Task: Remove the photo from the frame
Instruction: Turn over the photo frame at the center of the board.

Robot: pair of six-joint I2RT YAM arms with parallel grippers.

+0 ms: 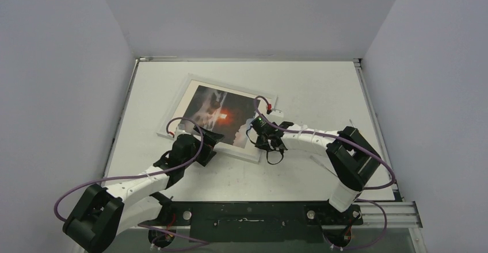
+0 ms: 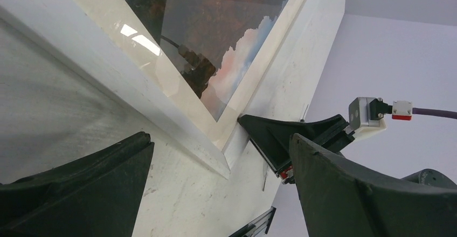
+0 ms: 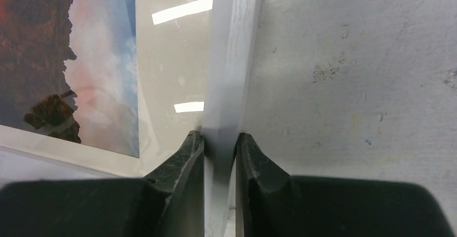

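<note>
Walls (image 1: 241, 11) of pale grey boxed in the scuffed white table (image 1: 322, 92). My right gripper (image 3: 220, 140) pinched the frame (image 1: 179, 106) by its right rail, and my left gripper (image 2: 218, 145) gaped wide at its near edge.

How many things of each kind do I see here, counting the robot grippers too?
White rectangular picture frame: 1
Dark cloudy photo with orange-red glow: 1
Black two-finger grippers: 2 (left gripper, right gripper)
Thin tools: 2
Total: 6

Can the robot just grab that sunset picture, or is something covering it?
Something covers it. The photo lies face up inside the frame, under a shiny, reflective pane. The right gripper pinches only the frame's edge rail, not the photo.
</note>
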